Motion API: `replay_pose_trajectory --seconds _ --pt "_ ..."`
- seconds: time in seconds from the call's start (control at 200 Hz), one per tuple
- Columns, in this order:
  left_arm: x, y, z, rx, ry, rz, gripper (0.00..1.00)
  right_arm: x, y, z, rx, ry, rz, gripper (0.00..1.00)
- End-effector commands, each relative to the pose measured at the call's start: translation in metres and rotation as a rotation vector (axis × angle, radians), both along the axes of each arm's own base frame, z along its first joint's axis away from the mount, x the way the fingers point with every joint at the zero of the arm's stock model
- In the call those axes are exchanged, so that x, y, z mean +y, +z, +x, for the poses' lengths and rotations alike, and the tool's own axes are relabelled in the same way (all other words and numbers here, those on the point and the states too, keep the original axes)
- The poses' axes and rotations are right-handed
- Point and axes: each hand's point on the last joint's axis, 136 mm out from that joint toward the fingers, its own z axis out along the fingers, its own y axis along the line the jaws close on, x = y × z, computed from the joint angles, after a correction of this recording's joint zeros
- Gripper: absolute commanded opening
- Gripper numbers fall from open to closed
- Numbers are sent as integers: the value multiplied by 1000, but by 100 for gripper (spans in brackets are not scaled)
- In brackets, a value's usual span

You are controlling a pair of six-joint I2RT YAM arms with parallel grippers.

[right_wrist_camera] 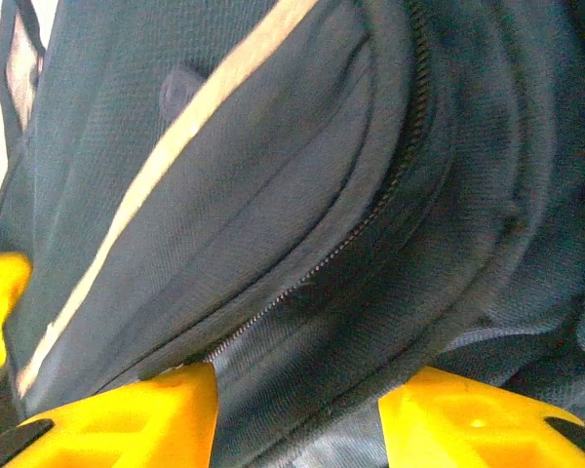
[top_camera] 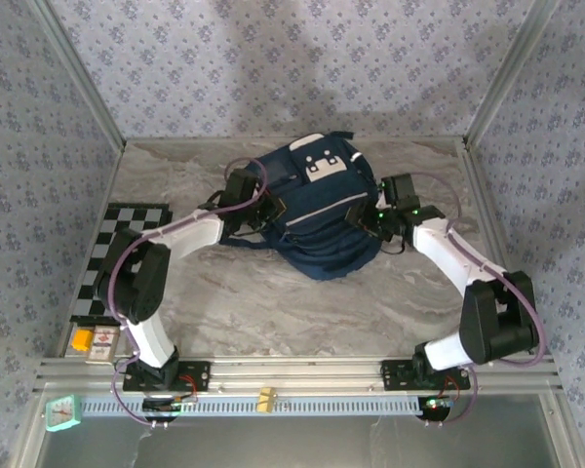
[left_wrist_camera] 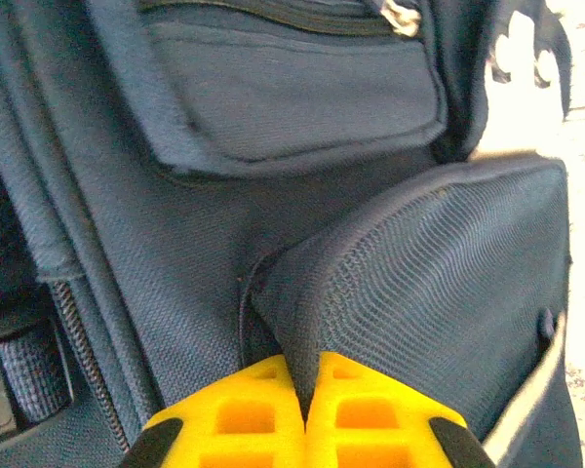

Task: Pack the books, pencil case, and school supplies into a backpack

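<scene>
Now both grippers are at the backpack (top_camera: 317, 219), which lies at the centre of the marble table (top_camera: 224, 302) in the top view, its white patch toward the upper edge of the frame.

At the bag's left side in the top view, the left gripper (left_wrist_camera: 305, 369) has its yellow fingers pressed together, pinching a fold of navy fabric where the mesh side pocket (left_wrist_camera: 439, 283) meets the body, at the lower centre of the left wrist view. At the bag's right side, the right gripper (right_wrist_camera: 297, 388) has its fingers spread at the bottom of the right wrist view, with bag fabric and a zipper (right_wrist_camera: 361, 229) bulging between them; whether they squeeze it I cannot tell. A checkered mat (top_camera: 127, 229) lies at the table's left edge.
</scene>
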Motion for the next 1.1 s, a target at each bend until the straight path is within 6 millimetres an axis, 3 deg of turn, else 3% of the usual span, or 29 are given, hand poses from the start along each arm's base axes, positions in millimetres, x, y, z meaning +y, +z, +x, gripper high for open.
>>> replay_pose_trajectory --seconds 0.0,0.065,0.095,0.17,0.285,0.33,0.425,0.535,0.695,0.959,1.099 --pt "-14 21 -30 -4 4 -33 0 -20 24 39 -109 24 -41 51" --pt "-22 25 -38 -3 25 -39 0 -27 21 46 -86 43 -60 53" --pt "-26 27 -41 -7 29 -42 0 -29 30 50 -91 50 -71 54" --pt "-33 30 -43 0 35 -38 0 -35 31 41 -66 60 -121 55" --pt "-42 36 -37 5 44 -68 0 -49 36 12 -56 20 -230 59" --pt "-43 37 -36 6 53 -72 0 -53 25 -10 -17 8 -280 60" --pt "-43 39 -36 10 63 -86 0 -49 26 -40 -16 17 -370 61" --pt "-49 44 -38 15 59 -107 0 -26 27 -66 -40 56 -455 60" --pt "-57 52 -42 22 61 -154 0 38 35 -81 -132 158 -460 53" --pt "-62 60 -49 33 60 -212 0 107 35 -84 -199 202 -447 41" --pt "-65 64 -50 30 58 -242 0 124 22 -80 -196 178 -447 38"
